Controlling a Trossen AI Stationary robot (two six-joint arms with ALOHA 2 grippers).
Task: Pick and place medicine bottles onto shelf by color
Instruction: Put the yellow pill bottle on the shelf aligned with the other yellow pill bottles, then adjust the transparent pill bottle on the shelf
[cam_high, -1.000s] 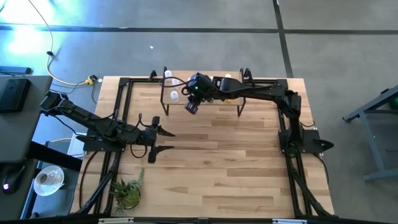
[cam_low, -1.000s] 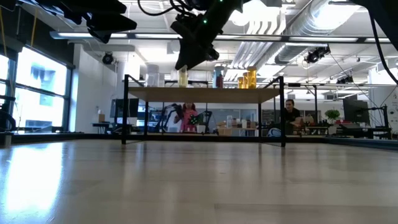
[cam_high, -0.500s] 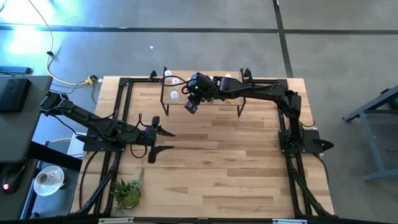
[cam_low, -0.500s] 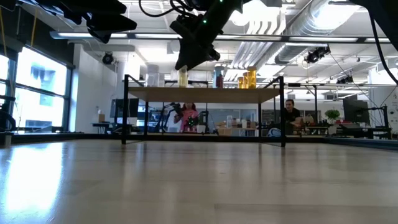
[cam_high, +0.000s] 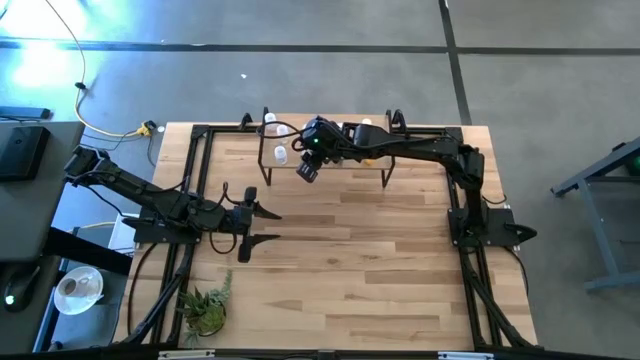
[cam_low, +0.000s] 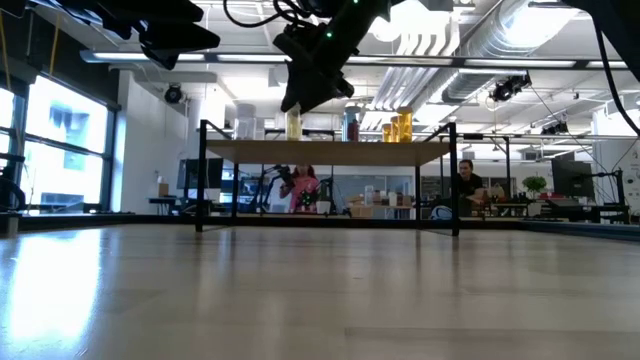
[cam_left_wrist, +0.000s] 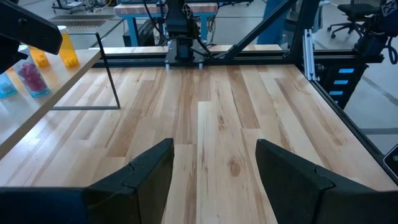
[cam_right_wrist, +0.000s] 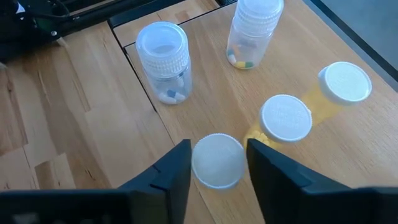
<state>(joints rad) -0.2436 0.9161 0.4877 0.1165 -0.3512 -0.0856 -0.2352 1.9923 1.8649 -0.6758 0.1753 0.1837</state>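
The shelf (cam_high: 350, 170) stands at the table's far middle, with small white-capped bottles on its board. My right gripper (cam_right_wrist: 217, 177) hangs over the shelf's left part (cam_high: 310, 158), its fingers on either side of a pale yellow bottle (cam_low: 294, 124). Two clear bottles (cam_right_wrist: 163, 59) (cam_right_wrist: 255, 28) and two yellow ones (cam_right_wrist: 285, 118) (cam_right_wrist: 344, 82) stand upright nearby. The low view also shows a bluish bottle (cam_low: 351, 124) and amber ones (cam_low: 398, 126) on the board. My left gripper (cam_left_wrist: 214, 168) is open and empty over the table's left part (cam_high: 255, 225). My right gripper is opening, with the pale yellow bottle's white cap (cam_right_wrist: 217, 160) between its two fingers. The fingers come from above, slanting down. The bottle stands upright with its bottom on the shelf board (cam_low: 294, 138).
The shelf's thin black legs (cam_low: 201, 180) (cam_low: 454, 180) stand on the tabletop. A small plant (cam_high: 205, 305) sits at the near left corner. Bare wood lies between my left gripper and the shelf (cam_left_wrist: 211, 106). People show in the room behind (cam_low: 465, 185).
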